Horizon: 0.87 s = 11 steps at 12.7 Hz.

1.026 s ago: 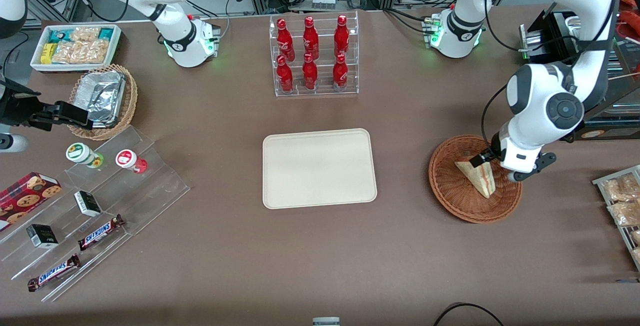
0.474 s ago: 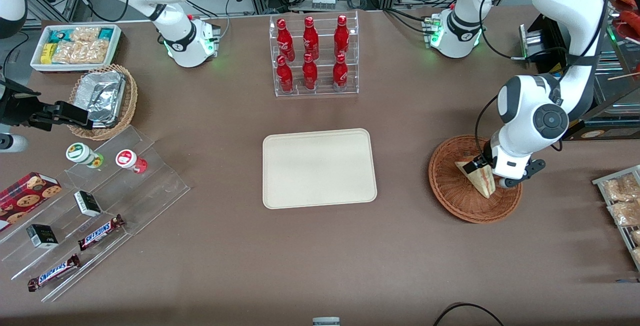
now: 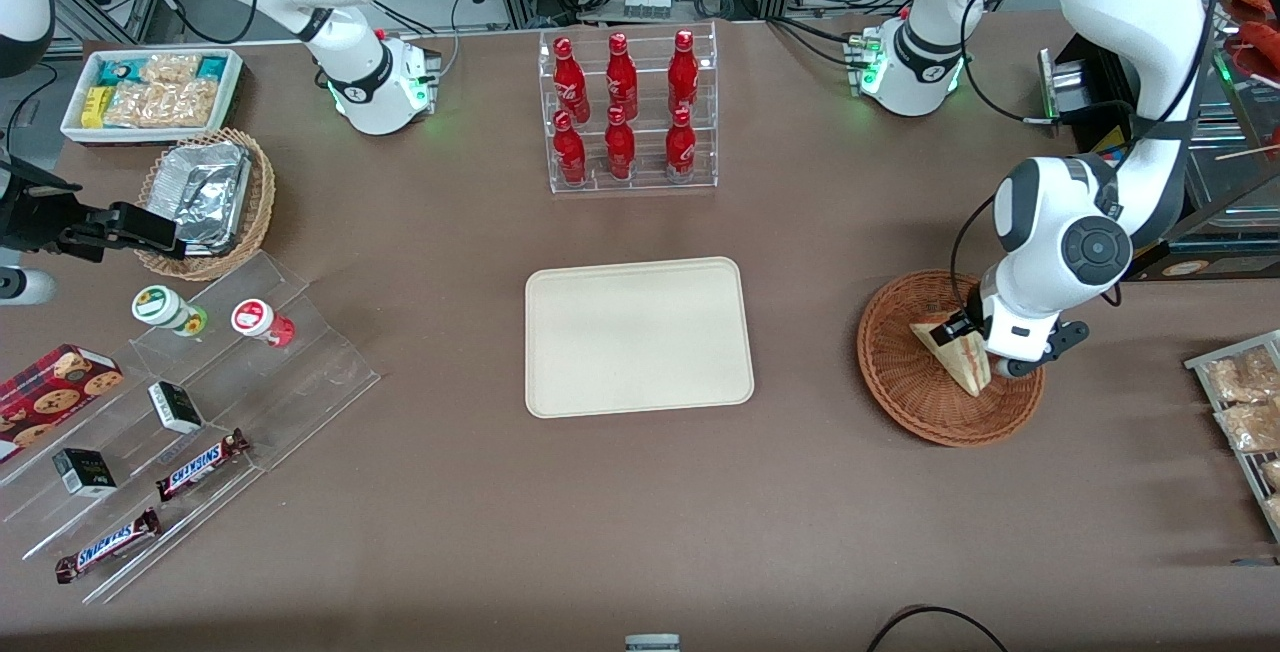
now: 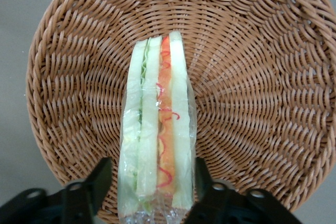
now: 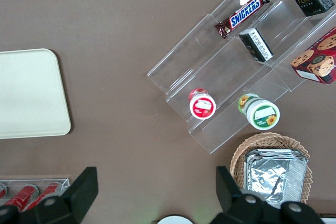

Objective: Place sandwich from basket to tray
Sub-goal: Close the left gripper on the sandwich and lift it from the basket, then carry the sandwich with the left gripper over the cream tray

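Now the tool point(image 4: 149, 182) has lowered, fingers spread astride the sandwich point(image 4: 155, 129) in the basket point(image 4: 262, 77)

a brown tabletop point(image 3: 450, 232) carries everything, with the cream tray point(image 3: 638, 336) near its middle. farther from the front camera than the tray stands a clear rack of red bottles point(image 3: 627, 112). toward the working arm's end lies the reddish wicker basket point(image 3: 905, 382), the gripper point(image 3: 975, 352) low over it. toward the parked arm's end sit clear stepped shelves point(image 3: 200, 412), a tan basket holding a foil container point(image 3: 205, 197) and a white bin of snacks point(image 3: 152, 92).
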Each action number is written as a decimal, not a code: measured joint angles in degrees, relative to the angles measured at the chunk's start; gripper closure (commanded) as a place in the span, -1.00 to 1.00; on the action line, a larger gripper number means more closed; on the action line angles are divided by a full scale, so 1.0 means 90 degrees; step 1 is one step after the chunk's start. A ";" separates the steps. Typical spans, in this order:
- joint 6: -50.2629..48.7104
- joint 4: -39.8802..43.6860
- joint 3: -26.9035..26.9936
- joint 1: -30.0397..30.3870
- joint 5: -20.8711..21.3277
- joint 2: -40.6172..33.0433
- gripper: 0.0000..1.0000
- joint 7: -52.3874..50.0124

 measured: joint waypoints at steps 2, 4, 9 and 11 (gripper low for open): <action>0.0001 0.0000 0.0000 0.0000 0.0000 0.0010 1.00 0.0000; 0.0000 0.0013 0.0000 0.0000 0.0001 0.0008 1.00 0.0000; -0.1368 0.0742 -0.0055 -0.0170 0.0019 -0.0217 1.00 0.0014; -0.2064 0.1170 -0.0091 -0.0503 0.0025 -0.0358 1.00 0.0021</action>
